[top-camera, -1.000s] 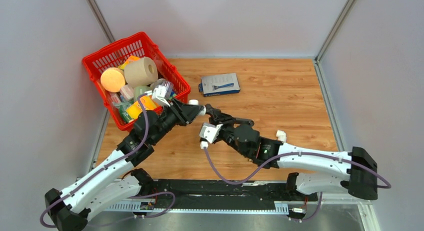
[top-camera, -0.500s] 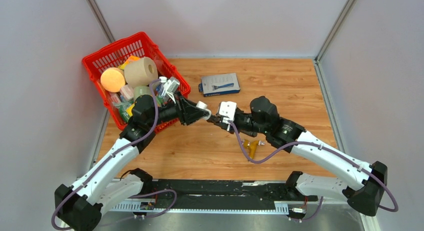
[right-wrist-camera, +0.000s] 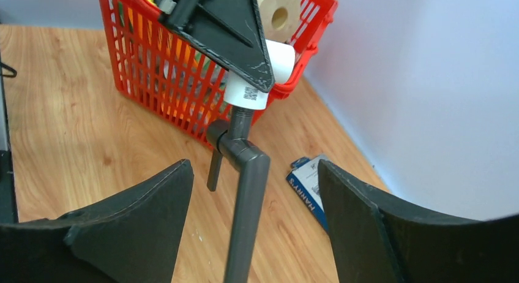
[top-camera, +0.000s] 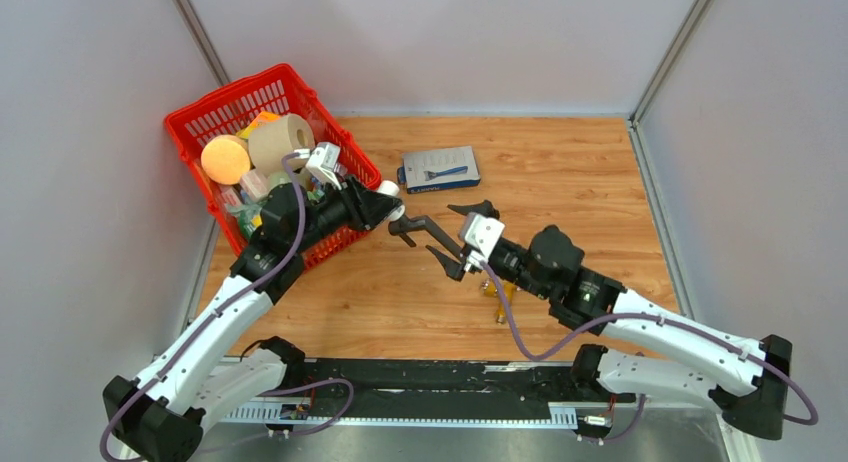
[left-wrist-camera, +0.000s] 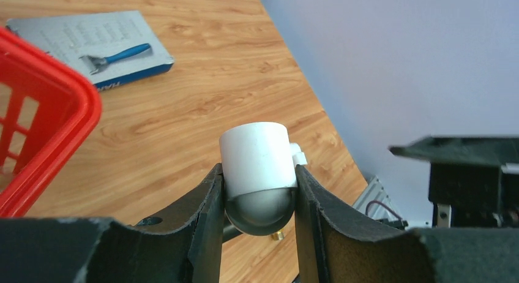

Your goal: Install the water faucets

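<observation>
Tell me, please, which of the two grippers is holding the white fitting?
The left gripper: its fingers clamp the white fitting, whereas on the right gripper the fingers stand wide open either side of the faucet tube.

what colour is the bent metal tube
Dark grey; the tube under the white fitting shows best in the right wrist view.

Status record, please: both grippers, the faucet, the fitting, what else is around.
left gripper: shut on white elbow fitting
right gripper: open, fingers either side of the tube, not touching
faucet: dark grey, threaded stem in the fitting, above the table
elsewhere: red basket, razor pack, small brass part
</observation>
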You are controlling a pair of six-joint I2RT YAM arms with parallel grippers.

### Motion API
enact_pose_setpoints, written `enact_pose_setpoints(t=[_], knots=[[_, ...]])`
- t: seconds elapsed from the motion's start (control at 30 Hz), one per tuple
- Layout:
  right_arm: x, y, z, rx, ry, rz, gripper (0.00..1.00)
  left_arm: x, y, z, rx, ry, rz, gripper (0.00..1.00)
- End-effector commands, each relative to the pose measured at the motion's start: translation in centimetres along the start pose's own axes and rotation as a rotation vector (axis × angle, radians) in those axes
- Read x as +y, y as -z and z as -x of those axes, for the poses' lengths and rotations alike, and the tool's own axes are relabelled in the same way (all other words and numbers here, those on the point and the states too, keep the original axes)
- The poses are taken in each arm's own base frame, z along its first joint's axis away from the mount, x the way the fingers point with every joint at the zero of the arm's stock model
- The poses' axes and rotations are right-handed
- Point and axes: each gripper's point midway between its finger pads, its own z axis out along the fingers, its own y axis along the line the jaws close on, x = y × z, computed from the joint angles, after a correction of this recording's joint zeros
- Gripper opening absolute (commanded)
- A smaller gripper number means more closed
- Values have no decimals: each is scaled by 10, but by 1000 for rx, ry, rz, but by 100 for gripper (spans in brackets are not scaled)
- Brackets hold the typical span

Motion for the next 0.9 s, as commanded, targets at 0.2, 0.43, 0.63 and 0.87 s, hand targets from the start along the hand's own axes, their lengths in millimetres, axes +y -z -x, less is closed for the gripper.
enact_pose_setpoints(t=[0.2, 0.43, 0.63, 0.87], knots=[[-5, 23, -5, -128, 135, -470, 78, -28, 21, 67, -240, 106, 6, 0], [-20, 19, -29, -28, 213, -667, 74, -40, 28, 72, -248, 127, -28, 0], [-16, 0, -41, 33, 306, -676, 68, -48, 33, 67, -229, 146, -64, 0], [-16, -14, -37, 5, 271, -617, 25, -61, 38, 62, -188, 125, -127, 0]])
